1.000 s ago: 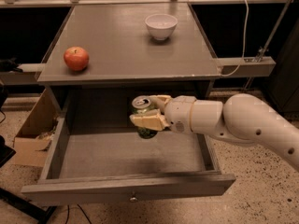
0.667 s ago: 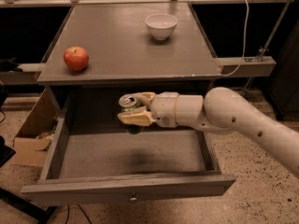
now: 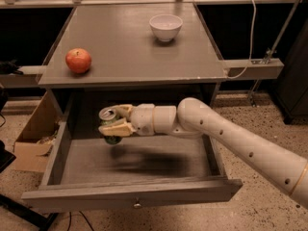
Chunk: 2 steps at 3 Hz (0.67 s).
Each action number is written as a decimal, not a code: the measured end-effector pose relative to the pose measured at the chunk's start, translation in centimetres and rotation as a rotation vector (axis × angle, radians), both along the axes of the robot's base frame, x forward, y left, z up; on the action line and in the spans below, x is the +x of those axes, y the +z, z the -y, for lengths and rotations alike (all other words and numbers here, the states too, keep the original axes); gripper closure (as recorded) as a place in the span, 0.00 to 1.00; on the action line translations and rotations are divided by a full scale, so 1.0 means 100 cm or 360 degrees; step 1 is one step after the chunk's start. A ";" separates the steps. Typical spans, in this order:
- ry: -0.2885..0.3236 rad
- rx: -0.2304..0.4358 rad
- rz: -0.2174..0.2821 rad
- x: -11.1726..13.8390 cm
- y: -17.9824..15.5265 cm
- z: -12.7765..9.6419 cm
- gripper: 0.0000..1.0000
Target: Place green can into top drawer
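Note:
The green can (image 3: 109, 115) is held in my gripper (image 3: 114, 121), silver top tilted up and left, its dark green body showing below the fingers. My gripper is shut on it and hovers above the floor of the open top drawer (image 3: 134, 160), over its left half. The drawer is pulled fully out of the grey table (image 3: 130, 57); its flat front panel carries a small round knob (image 3: 137, 205). My white arm reaches in from the lower right.
A red apple (image 3: 78, 60) sits on the tabletop's left front. A white bowl (image 3: 165, 27) stands at the back right. A cardboard box (image 3: 33, 134) lies on the floor left of the drawer. A cable and rail run along the right.
My gripper has carried the green can leftward over the drawer, from about its middle to its left half, staying above the drawer floor.

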State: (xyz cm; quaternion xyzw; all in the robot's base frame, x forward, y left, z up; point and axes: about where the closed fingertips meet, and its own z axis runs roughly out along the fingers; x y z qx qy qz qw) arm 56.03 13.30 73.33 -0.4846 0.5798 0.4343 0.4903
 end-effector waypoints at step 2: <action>-0.0001 0.0079 0.0024 -0.021 -0.043 -0.014 0.87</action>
